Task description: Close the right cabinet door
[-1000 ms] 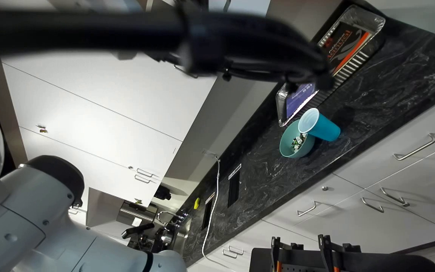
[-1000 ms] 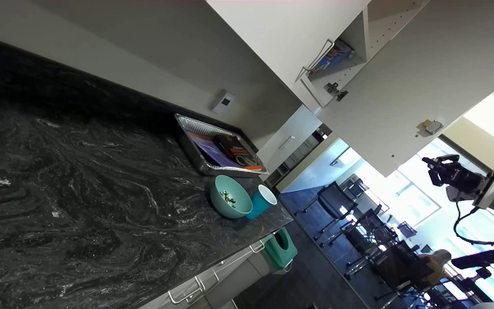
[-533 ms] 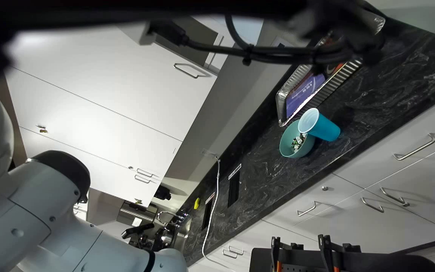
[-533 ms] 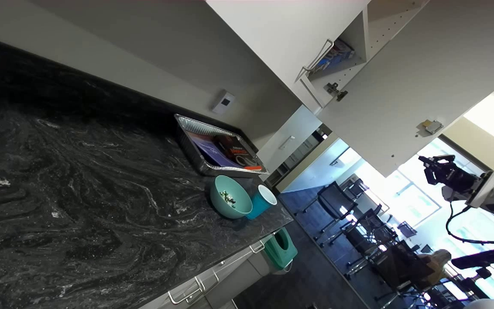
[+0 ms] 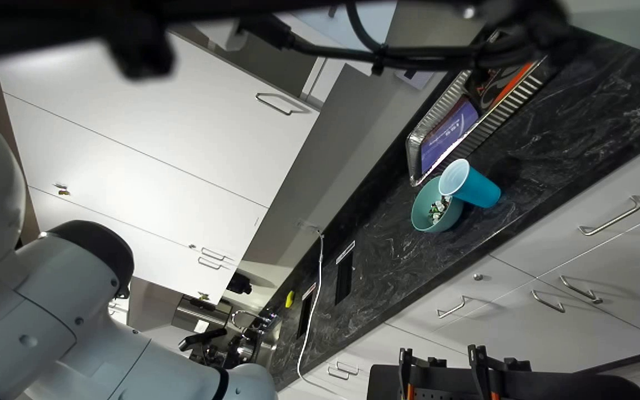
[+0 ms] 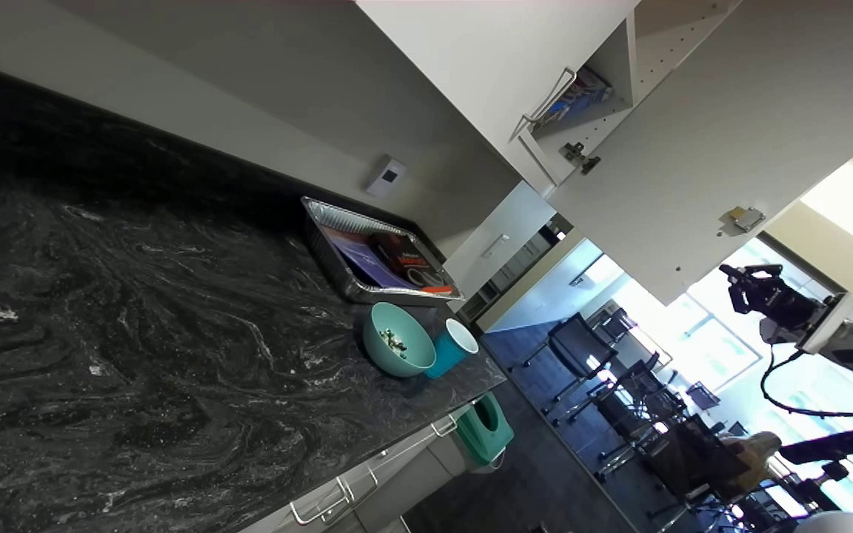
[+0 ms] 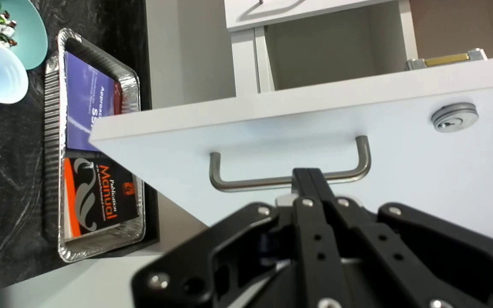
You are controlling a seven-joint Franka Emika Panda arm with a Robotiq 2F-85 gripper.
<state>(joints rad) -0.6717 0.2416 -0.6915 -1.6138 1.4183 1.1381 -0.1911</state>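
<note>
The right cabinet door (image 6: 737,133) is a large white slab standing open in an exterior view, its inner face with hinge and lock latch showing. In the wrist view the door (image 7: 178,162) shows its pale outer face, with a bar handle (image 7: 250,184) and a round lock. My gripper (image 7: 308,171) is shut, fingertips together with nothing between them. The fingertips overlap the handle in the wrist view; I cannot tell whether they touch. In an exterior view the gripper (image 6: 728,275) looks apart from the door, just past its lower free edge.
A closed cabinet door (image 5: 186,111) with a handle adjoins the open cabinet (image 7: 328,47). On the dark countertop (image 6: 175,333) are a foil tray (image 6: 345,285) with books, a teal bowl (image 6: 400,348) and a blue cup (image 6: 449,355). Dark blurred arm parts (image 5: 75,22) cross an exterior view's top.
My gripper has moved a little toward the door, leftward in an exterior view. The dark arm parts and cable have shifted, now covering a different part of the tray. The door has not visibly moved.
</note>
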